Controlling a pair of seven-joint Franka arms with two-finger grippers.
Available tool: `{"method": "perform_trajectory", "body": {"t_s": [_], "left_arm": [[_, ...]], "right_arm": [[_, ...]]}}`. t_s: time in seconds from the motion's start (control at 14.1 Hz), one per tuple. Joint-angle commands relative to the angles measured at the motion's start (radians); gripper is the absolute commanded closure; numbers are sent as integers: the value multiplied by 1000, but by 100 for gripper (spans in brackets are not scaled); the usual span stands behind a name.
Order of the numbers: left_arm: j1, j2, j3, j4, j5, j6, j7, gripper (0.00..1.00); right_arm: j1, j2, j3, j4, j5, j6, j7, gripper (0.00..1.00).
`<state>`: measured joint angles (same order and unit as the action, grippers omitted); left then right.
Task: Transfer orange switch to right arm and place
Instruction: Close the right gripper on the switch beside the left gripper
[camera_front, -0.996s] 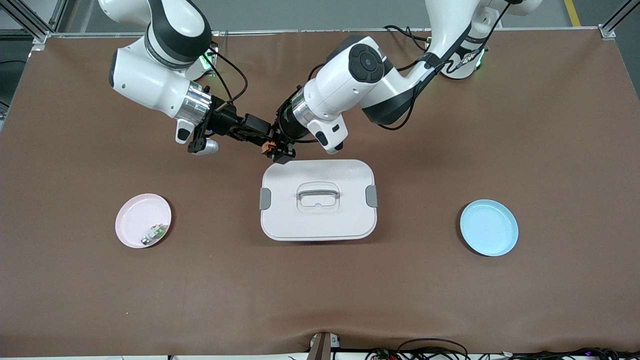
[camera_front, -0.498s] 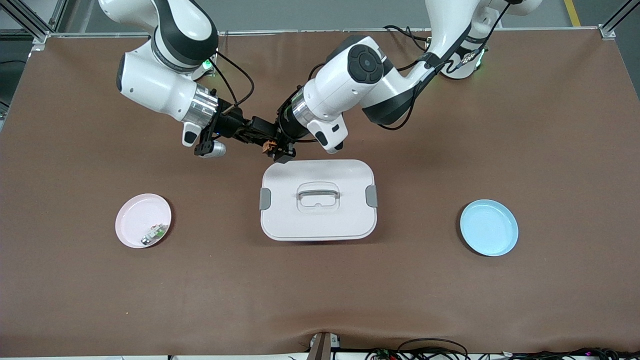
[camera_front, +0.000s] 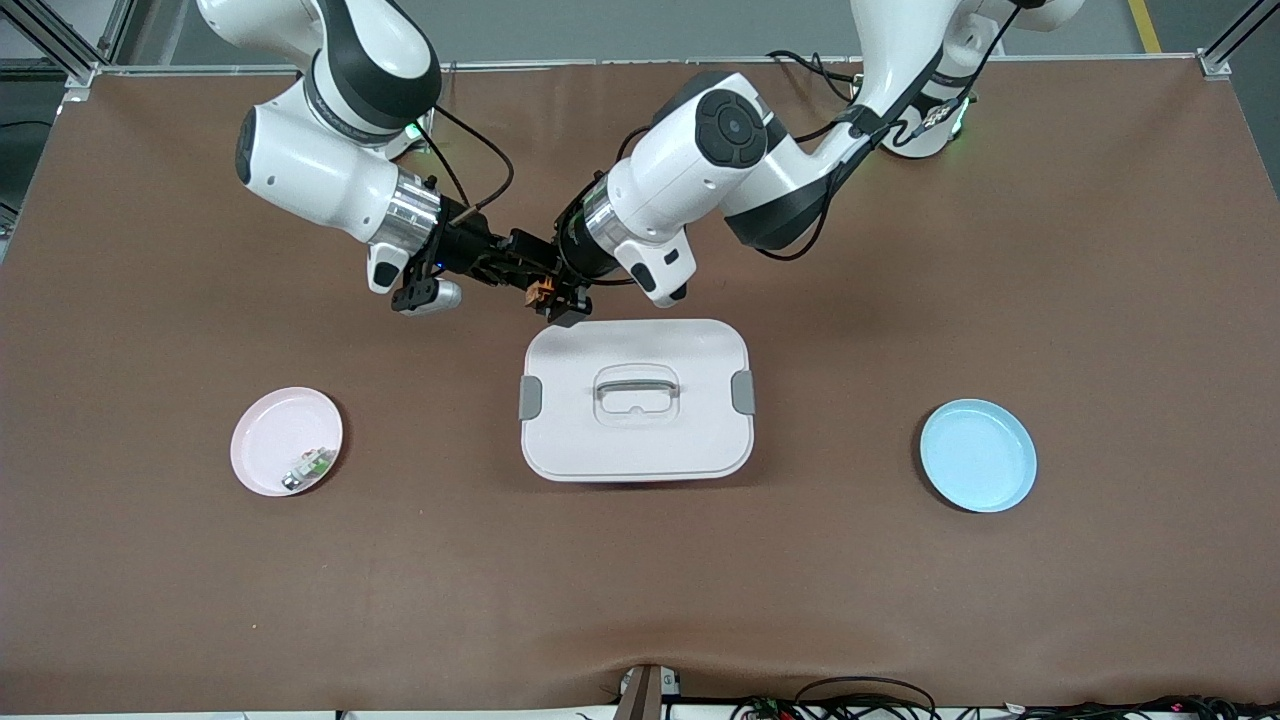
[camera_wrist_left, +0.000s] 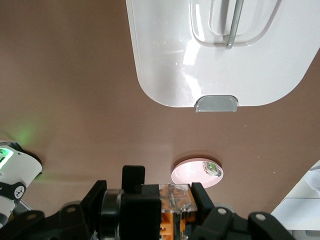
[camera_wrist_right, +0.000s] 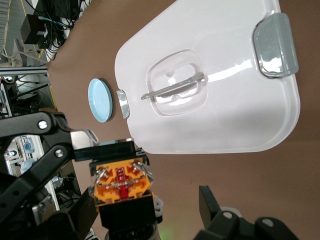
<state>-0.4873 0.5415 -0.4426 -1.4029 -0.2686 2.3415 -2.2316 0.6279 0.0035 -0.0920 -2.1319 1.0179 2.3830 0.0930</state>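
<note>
Left hand (camera_front: 556, 293) pinching orange switch (camera_front: 540, 293) upper centre above white box (camera_front: 636, 400), right hand (camera_front: 522, 262) spread, now closer around it

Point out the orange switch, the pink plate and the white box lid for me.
small black-and-orange switch (camera_front: 539, 292), front view, its orange middle.
round pink plate (camera_front: 272, 432), front view, bare part of its floor.
white rectangular plastic box lid (camera_front: 690, 440), front view, flat top beside the handle.

Two plates, pink (camera_front: 270, 440) and blue (camera_front: 978, 456); one white lidded box (camera_front: 636, 440); one orange switch (camera_front: 539, 292).
</note>
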Motion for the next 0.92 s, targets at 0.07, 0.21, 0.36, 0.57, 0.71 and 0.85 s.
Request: {"method": "perform_trajectory", "body": {"t_s": [0.07,0.21,0.36,0.57,0.71,0.85], "left_arm": [[-2,-14,5,4,19,-21,-19,86],[0,-14,5,2,17,-21,-19,86],[0,-12,5,2,17,-21,-19,86],[-2,-12,5,2,19,-21,-19,86],[0,-12,5,2,19,-21,-19,86],[0,-11,5,1,17,-21,-19,86]], "right_arm": [[-8,-5,-15,20,-13,-59,4,17],[-37,-8,-14,27,-42,-96,7,17],[-42,-8,-15,33,-48,-113,11,17],[-48,-8,-14,38,-48,-113,14,17],[-48,-8,-14,40,-48,-113,14,17],[-48,-7,-14,44,-48,-113,17,21]]}}
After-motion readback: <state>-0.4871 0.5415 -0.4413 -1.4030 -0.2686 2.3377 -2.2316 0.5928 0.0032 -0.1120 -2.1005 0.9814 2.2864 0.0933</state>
